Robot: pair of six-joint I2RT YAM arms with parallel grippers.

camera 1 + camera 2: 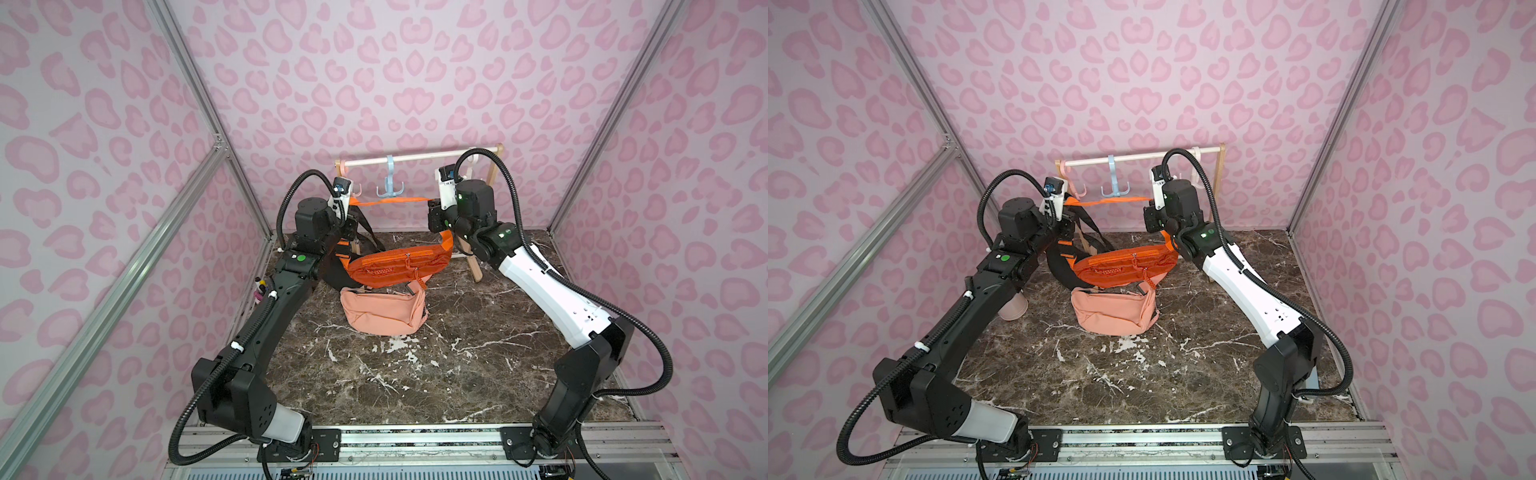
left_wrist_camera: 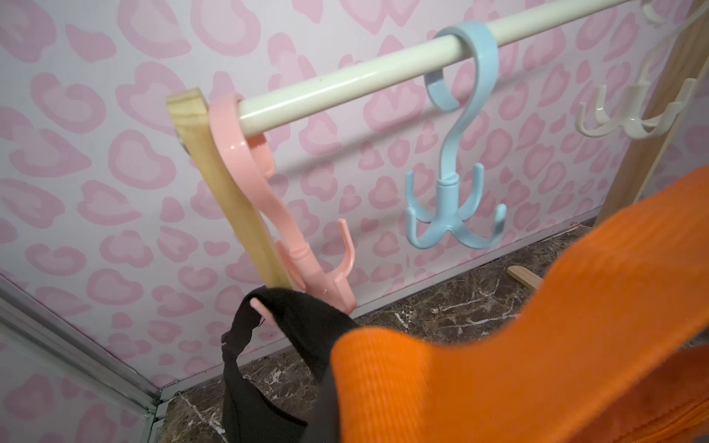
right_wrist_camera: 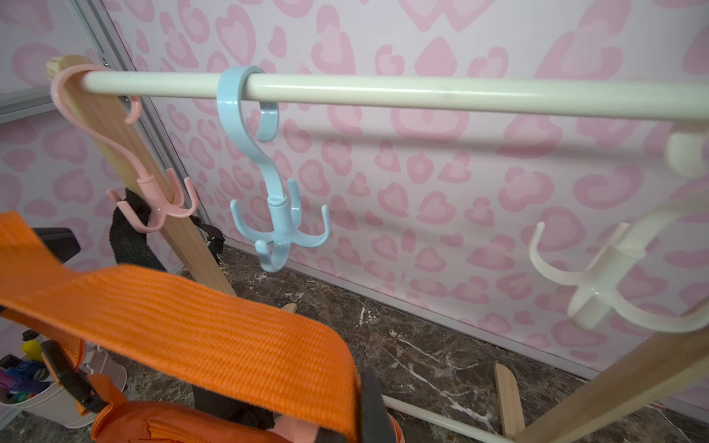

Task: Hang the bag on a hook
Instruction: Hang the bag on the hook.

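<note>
On table (image 1: 457,374): rack (image 1: 424,156) at back. Orange bag (image 1: 399,266) dangles in front of it from its strap (image 1: 390,201). Strap is taut between left hand (image 1: 350,206) and right hand (image 1: 435,206), both pinching it. It sits just under blue hook (image 1: 388,183), not on it.

Bright, even light is cast from above. A soft shadow of the white round rail (image 3: 383,92) is thrown onto the pink leopard-print wall (image 3: 422,191) below it. In the left wrist view the orange webbing strap (image 2: 498,345) is blurred close up, and straight lines are bowed near the edges.
</note>
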